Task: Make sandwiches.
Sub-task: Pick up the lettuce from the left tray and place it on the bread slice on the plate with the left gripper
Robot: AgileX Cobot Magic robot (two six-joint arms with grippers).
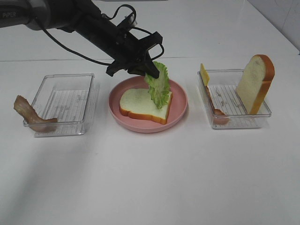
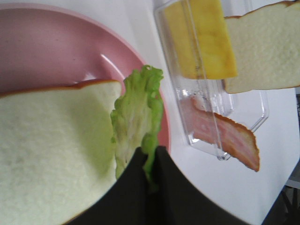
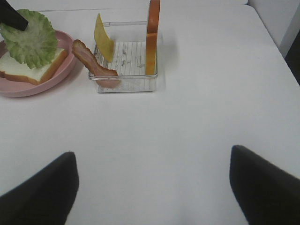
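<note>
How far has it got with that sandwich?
Done: one bread slice lies on the pink plate. In hand: the left claw holds the lettuce over it. To go: bacon, cheese and the second bread slice wait in the right tray.

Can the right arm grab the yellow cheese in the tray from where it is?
Probably yes. The right tool is open, and nothing stands between it and the cheese, which leans up at the edge of the tray. The bacon beside it sits close, though.
</note>
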